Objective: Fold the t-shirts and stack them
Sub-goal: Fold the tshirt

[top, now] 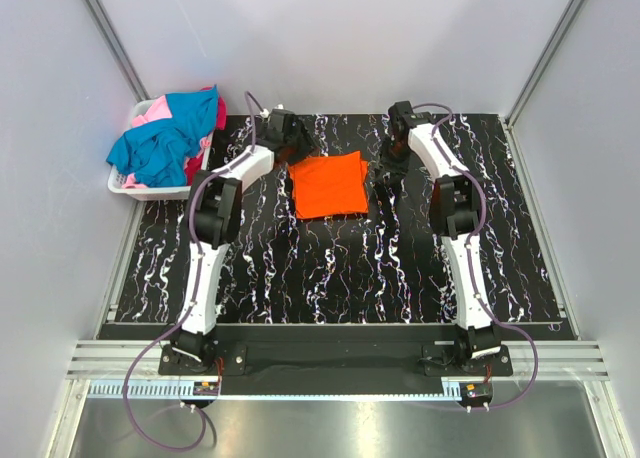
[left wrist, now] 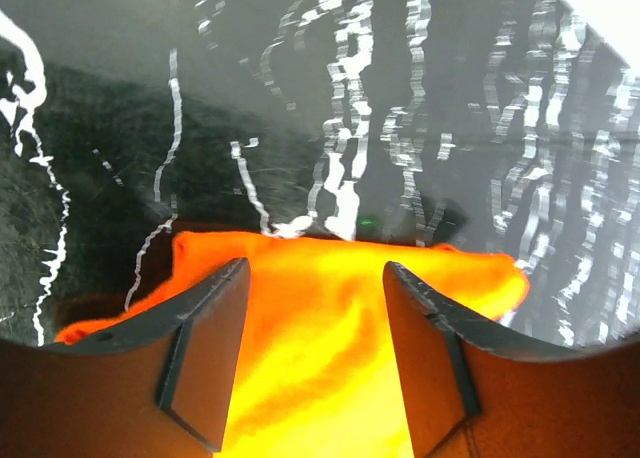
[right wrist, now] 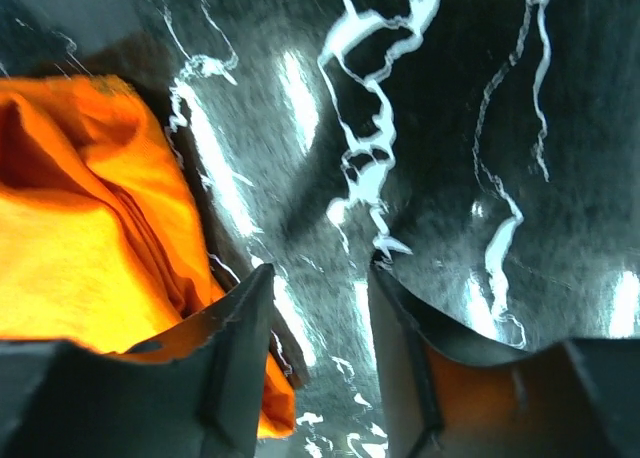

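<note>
Wide apart, my left pincer (left wrist: 315,268) hangs over the shirt (top: 329,184); my right pincer (right wrist: 322,270), apart too, beside it.

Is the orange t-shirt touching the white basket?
Apart. The top external view shows the orange t-shirt lying mid-table, with bare marbled table between it and the basket.

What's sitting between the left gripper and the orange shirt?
Nothing visible. The left gripper is open, right over the edge of the orange shirt, and cloth shows between its fingers. The right gripper is open over the table, just beside the shirt.
</note>
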`<state>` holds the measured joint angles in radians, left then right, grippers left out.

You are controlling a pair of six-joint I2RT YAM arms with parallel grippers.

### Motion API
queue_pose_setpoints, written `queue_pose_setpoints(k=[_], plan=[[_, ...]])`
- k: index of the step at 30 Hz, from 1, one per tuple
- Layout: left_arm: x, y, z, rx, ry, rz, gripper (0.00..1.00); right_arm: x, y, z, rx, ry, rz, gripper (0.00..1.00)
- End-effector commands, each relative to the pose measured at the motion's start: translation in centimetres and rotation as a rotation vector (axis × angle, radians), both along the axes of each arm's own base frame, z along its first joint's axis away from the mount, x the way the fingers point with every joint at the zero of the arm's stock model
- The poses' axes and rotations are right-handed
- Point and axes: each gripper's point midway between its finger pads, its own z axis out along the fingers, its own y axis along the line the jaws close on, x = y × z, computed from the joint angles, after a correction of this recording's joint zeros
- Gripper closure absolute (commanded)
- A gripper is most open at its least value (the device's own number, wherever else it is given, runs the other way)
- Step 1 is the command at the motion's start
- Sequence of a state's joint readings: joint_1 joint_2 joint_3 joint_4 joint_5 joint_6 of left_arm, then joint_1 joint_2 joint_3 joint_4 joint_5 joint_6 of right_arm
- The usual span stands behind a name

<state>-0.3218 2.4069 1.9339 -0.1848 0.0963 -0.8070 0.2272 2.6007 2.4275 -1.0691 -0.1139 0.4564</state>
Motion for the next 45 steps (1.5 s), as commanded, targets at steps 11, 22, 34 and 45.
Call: queue_pose_setpoints(k=[11, 22, 34, 45], plan=[[-1.2, 4.0, 11.8, 0.008, -0.141, 0.01, 0.29, -1.2, -0.6, 6.0, 0.001, -0.114, 0.005, 0.19], [-6.7, 6.8, 7.6, 0.065, 0.076, 0.035, 0.24, -2.9, -0.2, 7.0, 0.065, -0.185, 0.017, 0.06], [-9.3, 8.2, 4.3, 0.159, 0.152, -0.004, 0.22, -1.0, 1.1, 7.6, 0.113, -0.267, 0.085, 0.05], [-9.7, 10.3, 5.8, 0.245, 0.099, 0.05, 0.22, 1.3, 1.5, 6.2, 0.155, -0.284, 0.123, 0.05]])
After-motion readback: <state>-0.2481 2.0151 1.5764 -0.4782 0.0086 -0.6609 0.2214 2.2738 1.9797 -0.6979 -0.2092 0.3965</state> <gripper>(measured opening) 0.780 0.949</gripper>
